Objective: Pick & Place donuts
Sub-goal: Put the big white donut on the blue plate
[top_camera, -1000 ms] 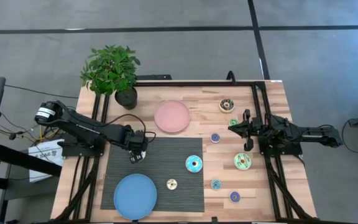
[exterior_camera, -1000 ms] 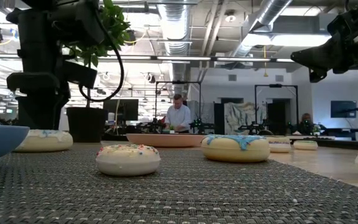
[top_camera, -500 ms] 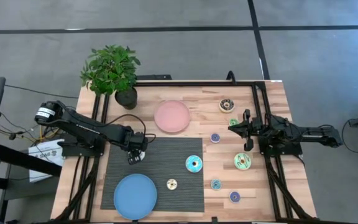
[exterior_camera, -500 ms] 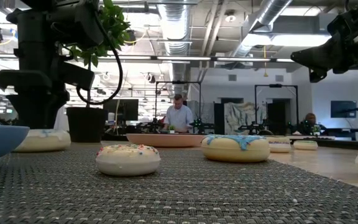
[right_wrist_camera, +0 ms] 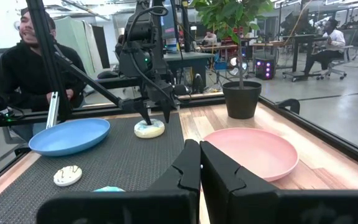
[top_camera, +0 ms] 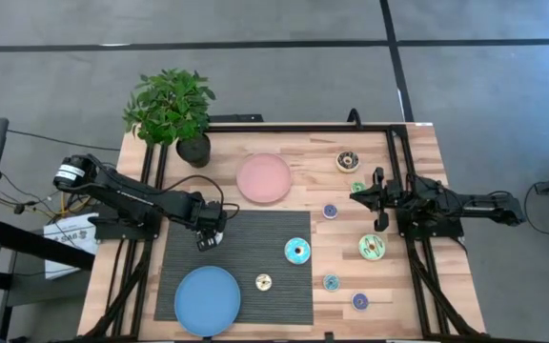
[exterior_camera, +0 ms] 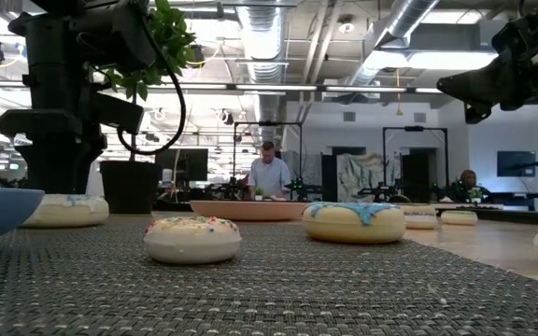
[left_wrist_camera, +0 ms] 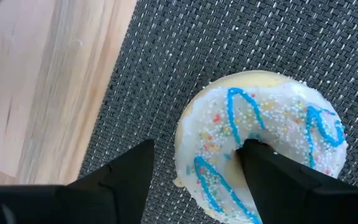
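My left gripper (top_camera: 206,240) points down at the far left part of the dark mat, over a cream donut (left_wrist_camera: 260,155) with white icing and blue drizzle. It is open: one finger stands in the donut's hole and the other outside the ring. Whether either finger touches the donut, I cannot tell. My right gripper (right_wrist_camera: 199,167) is shut and hovers level above the right side of the table, pointing left. Other donuts lie flat: teal (top_camera: 297,251), small cream (top_camera: 263,281), pale green (top_camera: 372,248), brown (top_camera: 348,160), and several small ones.
A pink plate (top_camera: 264,178) sits on the wood at the far middle, and a blue plate (top_camera: 207,300) sits on the mat's near left. A potted plant (top_camera: 172,110) stands at the far left corner. A person (right_wrist_camera: 33,68) sits beyond the table's left side.
My left gripper is still over the cream donut. The donut lies where it was.
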`<state>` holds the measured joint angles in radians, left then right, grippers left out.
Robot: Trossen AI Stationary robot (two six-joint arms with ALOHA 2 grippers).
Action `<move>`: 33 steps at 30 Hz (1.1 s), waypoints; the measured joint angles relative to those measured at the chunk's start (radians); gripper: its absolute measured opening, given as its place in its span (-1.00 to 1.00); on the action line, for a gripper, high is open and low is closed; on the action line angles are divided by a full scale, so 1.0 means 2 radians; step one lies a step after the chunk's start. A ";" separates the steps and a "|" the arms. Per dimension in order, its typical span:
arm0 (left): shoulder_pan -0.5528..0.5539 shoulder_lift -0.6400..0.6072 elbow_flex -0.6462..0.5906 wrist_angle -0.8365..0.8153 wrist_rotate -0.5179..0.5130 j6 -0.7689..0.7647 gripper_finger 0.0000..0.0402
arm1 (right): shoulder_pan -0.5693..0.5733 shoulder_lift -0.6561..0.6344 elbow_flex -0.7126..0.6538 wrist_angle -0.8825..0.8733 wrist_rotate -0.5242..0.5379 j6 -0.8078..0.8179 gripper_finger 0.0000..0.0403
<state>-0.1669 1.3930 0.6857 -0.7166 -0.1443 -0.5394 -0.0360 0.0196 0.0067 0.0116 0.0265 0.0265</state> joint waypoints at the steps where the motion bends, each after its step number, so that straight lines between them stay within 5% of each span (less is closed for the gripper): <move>1: 0.000 0.000 0.000 0.000 0.000 0.000 0.15 | 0.000 0.000 0.000 0.000 0.000 0.000 -1.00; 22: 0.000 0.000 0.000 0.000 -0.007 -0.002 0.14 | 0.000 0.000 0.000 0.000 0.000 0.000 -1.00; 33: 0.000 0.000 0.000 0.000 -0.007 -0.002 -0.16 | 0.000 0.000 0.000 0.000 0.000 0.000 -1.00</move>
<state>-0.1673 1.3930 0.6861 -0.7158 -0.1577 -0.5432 -0.0364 0.0193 0.0067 0.0120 0.0261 0.0269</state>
